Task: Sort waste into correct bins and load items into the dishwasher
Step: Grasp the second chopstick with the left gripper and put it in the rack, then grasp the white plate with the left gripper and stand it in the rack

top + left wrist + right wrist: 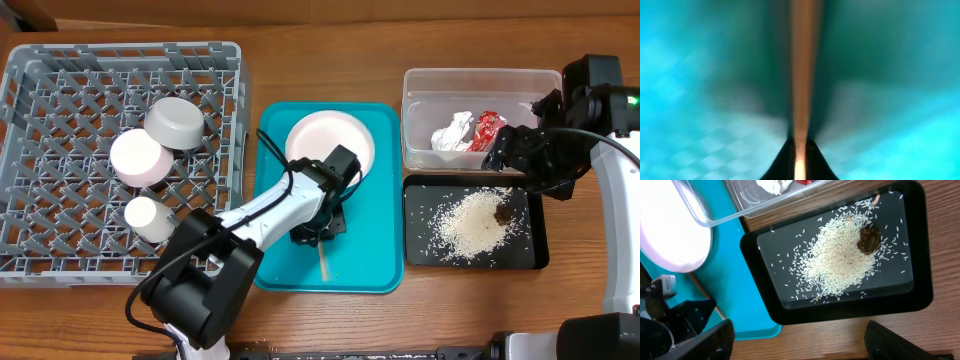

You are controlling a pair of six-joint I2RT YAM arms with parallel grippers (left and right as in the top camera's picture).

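My left gripper [316,234] is down on the teal tray [380,270], shut on a wooden chopstick [325,264]. In the left wrist view the chopstick [801,75] runs up from between the jaws [800,156]. The white plate [318,140] lies on the teal tray behind it. The grey bowl [175,122], pink bowl [138,157] and white cup [150,218] sit in the dishwasher rack [60,110]. The clear tub [425,85] holds the tissue [452,133] and red wrapper [487,128]. The black tray [418,245] holds rice [840,260] and the brown scrap [869,239]. My right gripper [800,345] is open and empty above the black tray's edge.
The left arm stretches from the table's front edge across the teal tray. The right arm comes in from the right side over the tub and black tray. Bare wooden table shows along the front and between the trays.
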